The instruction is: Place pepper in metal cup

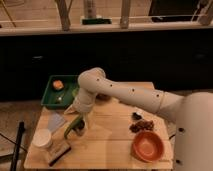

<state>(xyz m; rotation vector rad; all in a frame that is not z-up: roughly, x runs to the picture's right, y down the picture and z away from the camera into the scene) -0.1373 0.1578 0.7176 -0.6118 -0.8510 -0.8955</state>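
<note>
The white arm reaches from the right across the wooden surface [115,142], and its tool [79,116] hangs low over the left-centre of the surface, pointing down. The pepper [70,128] shows as a slim green, slightly curved shape slanting from the tool toward 7 o'clock; it appears to be close to the tool at its upper end, but the tool is open, not closed on it. The metal cup [80,129] seems to sit right beneath the tool, just at 3 o'clock of the pepper's lower half, seen only as a small dark form, so I cannot tell whether the pepper's tip is already inside its mouth or beside its wall. As a judgement, the pepper is not being held or carried now; what is left is getting it clearly inside the cup. Around this, a flat grey-lavender piece lies at 9 o'clock of the tool, a white container [42,139] at 8 o'clock near the surface's left edge, a green bin [50,95] holding an orange item at 11 o'clock, and an orange bowl [148,146] well apart at 4 o'clock.
</note>
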